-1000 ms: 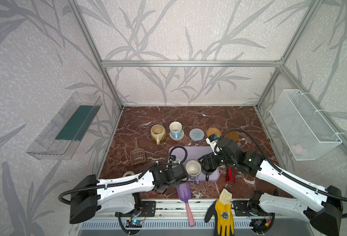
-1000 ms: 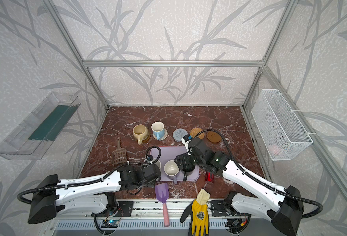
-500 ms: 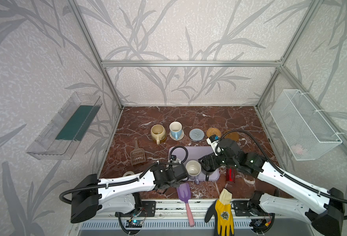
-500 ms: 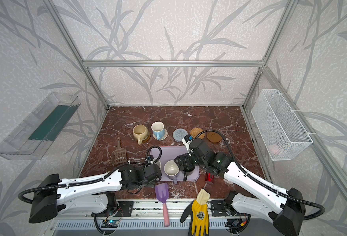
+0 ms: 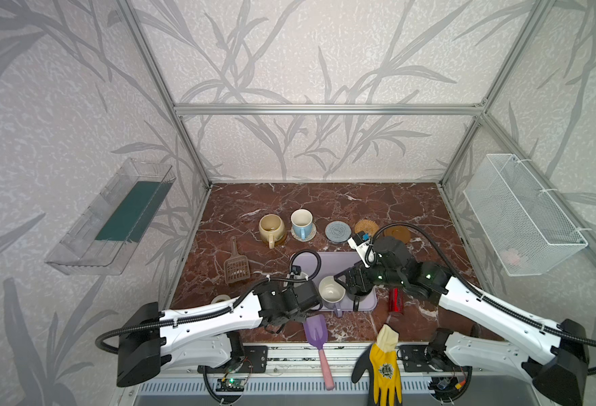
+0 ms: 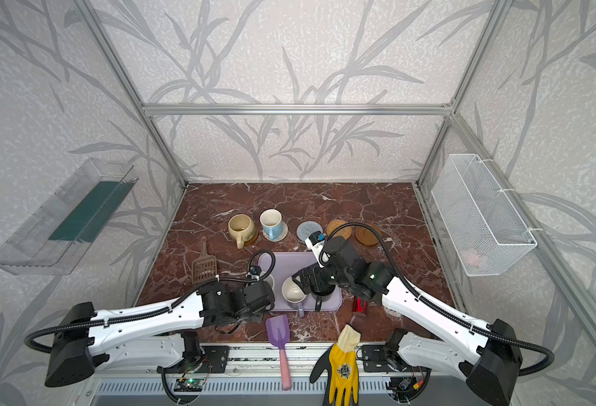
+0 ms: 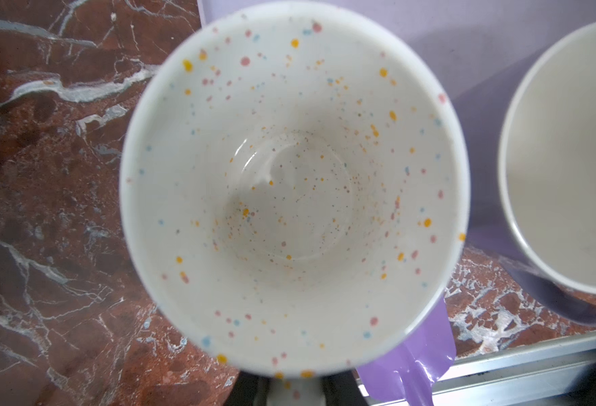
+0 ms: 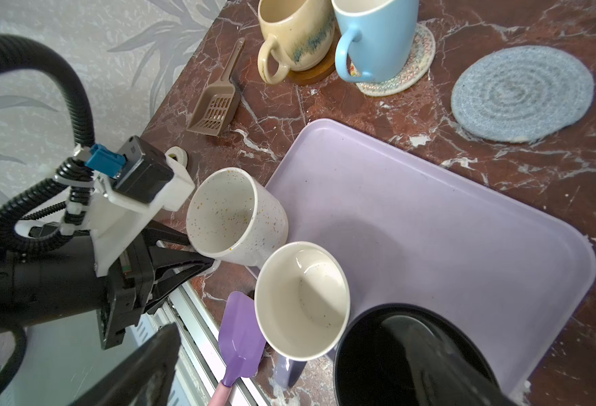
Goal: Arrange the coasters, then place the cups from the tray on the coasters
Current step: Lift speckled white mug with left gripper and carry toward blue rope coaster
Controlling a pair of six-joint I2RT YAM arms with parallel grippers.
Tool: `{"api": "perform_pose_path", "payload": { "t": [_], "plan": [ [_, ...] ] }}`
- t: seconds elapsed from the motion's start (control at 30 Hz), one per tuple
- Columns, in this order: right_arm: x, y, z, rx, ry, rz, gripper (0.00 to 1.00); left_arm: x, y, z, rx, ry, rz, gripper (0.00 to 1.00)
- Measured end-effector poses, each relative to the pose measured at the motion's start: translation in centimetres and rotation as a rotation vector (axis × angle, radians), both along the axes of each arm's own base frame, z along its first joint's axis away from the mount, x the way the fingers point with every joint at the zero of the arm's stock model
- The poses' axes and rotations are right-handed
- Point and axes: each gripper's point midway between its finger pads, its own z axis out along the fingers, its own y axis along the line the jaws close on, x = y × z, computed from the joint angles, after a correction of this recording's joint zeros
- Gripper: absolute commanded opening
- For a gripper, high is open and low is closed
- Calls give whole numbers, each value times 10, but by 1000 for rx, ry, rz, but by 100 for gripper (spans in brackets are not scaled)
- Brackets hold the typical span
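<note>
Right wrist view: two cups [image 8: 377,35] sit on coasters [image 8: 416,63], three remain; left end effector [image 8: 201,262] clamps the speckled cup [image 8: 233,214], right end effector [image 5: 356,286] spread apart.

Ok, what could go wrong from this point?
1. The left hand pinches only the handle of the speckled mug, which is tilted; it could swing or slip.
2. That mug is close beside the lavender mug and may knock it.
3. The open right hand hovers by the black mug, so the arms could clash.
</note>
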Motion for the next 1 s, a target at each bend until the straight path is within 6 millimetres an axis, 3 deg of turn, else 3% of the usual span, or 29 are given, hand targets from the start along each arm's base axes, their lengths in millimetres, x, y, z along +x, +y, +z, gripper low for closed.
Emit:
{"api": "perform_pose_path", "payload": {
  "t": [0.33, 0.5, 0.73, 1.0],
  "plan": [
    [4, 6, -10, -10, 15, 5, 100, 0, 0, 16, -24, -15, -8, 0],
    [5, 8, -8, 5, 8, 9, 99, 8, -5, 41, -29, -46, -25, 0],
    [12, 6, -6, 15, -3, -11, 99, 36, -17, 87, -67, -121, -31, 0],
    [29, -7, -2, 28, -5, -82, 99, 72, -35, 110, -36, -149, -64, 0]
  ]
}}
